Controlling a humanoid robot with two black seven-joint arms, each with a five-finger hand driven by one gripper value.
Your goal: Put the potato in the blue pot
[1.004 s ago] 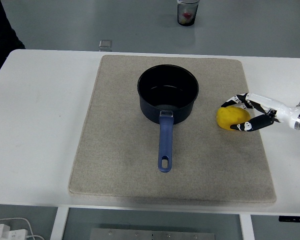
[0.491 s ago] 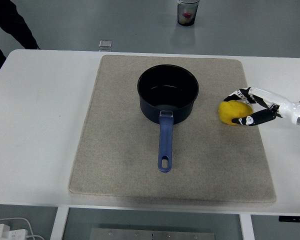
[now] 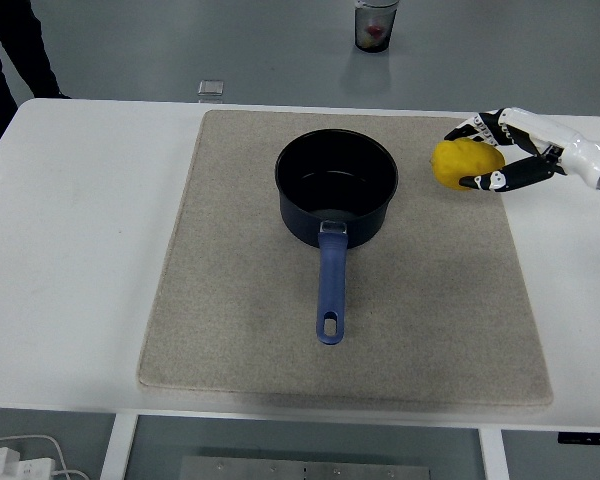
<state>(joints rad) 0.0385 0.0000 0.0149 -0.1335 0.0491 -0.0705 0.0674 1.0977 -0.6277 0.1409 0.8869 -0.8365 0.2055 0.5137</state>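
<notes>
Potato (image 3: 465, 162) clamped in right hand (image 3: 500, 152), right of pot (image 3: 336, 187).
We could drop it early, though grip looks deep.

A white table (image 3: 80, 250) fills most of the view, its near edge at the bottom. A large beige mat (image 3: 250, 340) lies flat on the middle of it, reaching almost to the far and near edges. Beyond the far edge lies grey floor. On it, a clear cup (image 3: 376, 24) with something dark and reddish inside stands at the top, right of centre. A small square plate (image 3: 211, 89) sits on the floor near the mat's far left corner. A person's dark legs (image 3: 10, 60) show at the far left. White cables (image 3: 20, 455) lie below the near left corner.
</notes>
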